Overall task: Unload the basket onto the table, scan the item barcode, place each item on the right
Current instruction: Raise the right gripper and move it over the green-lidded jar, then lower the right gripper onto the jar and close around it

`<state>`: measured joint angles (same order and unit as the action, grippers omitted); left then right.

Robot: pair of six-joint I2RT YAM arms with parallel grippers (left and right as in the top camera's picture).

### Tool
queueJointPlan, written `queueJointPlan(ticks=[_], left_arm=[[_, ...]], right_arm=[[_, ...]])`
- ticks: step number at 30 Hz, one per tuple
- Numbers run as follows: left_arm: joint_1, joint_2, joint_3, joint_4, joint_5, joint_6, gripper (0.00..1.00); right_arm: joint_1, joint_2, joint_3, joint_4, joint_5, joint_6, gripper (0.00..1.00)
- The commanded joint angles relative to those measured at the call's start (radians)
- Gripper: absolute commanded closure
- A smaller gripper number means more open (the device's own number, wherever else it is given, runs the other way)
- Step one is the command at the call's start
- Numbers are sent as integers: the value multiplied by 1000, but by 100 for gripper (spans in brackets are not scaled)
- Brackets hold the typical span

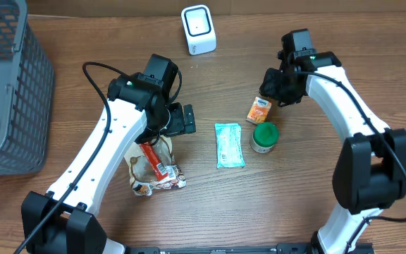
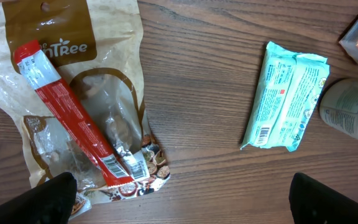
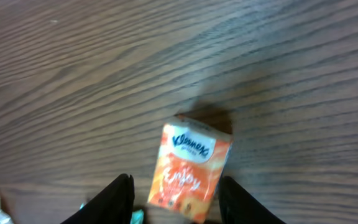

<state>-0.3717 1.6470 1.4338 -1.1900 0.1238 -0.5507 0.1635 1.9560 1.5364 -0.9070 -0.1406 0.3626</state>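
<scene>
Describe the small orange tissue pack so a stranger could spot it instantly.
On the wooden table, find the green-lidded jar right of centre. Just beyond it lies the tissue pack: small, boxy, the only orange thing there.

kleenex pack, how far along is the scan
Done: nothing visibly; the kleenex pack lies on the table, well away from the white scanner. In hand: nothing; the right gripper is above and beside the pack. Remaining: lift it and show its barcode to the scanner.

"Kleenex" and "Enjoy" on orange tissue pack (image 3: pixel 191 177); "Tree" on snack bag (image 2: pixel 48 25)
</scene>
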Motion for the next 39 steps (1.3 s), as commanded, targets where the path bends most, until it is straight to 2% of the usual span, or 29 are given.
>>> queueJointPlan(ticks=[1, 10, 30, 39], left_arm=[[-2, 0, 6, -3, 3, -14, 0], [-2, 0, 6, -3, 3, -14, 0], [-2, 0, 6, -3, 3, -14, 0], [-2, 0, 6, -3, 3, -14, 0]], right_arm=[[-3, 42, 14, 6, 27, 47, 55], [9, 123, 13, 7, -84, 110, 55], [198, 127, -9, 102, -84, 135, 54], [200, 81, 54, -80, -113, 77, 50]])
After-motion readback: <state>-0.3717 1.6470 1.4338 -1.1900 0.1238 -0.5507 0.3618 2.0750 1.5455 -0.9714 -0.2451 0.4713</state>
